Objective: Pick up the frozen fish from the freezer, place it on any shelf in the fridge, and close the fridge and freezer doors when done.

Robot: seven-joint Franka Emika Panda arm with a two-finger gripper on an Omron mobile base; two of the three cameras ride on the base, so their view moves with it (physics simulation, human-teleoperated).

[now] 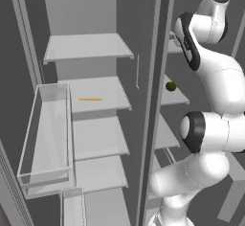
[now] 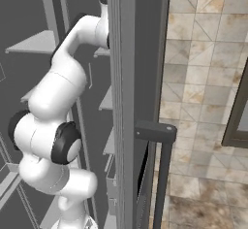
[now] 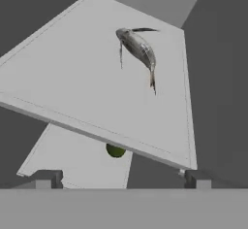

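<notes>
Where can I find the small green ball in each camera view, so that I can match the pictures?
Left base view: the green ball is right of centre, on a pale shelf beside the arm.
Hand view: low centre, partly hidden behind the front edge of the fish's shelf.
Shared landmark: the pale shelf under the ball.

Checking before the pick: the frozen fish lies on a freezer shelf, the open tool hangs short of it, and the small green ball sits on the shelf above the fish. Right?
Not quite. In the hand view the small green ball sits on the shelf below the frozen fish, not above. The rest holds: the fish lies on a freezer shelf and the open tool hangs short of it.
</notes>
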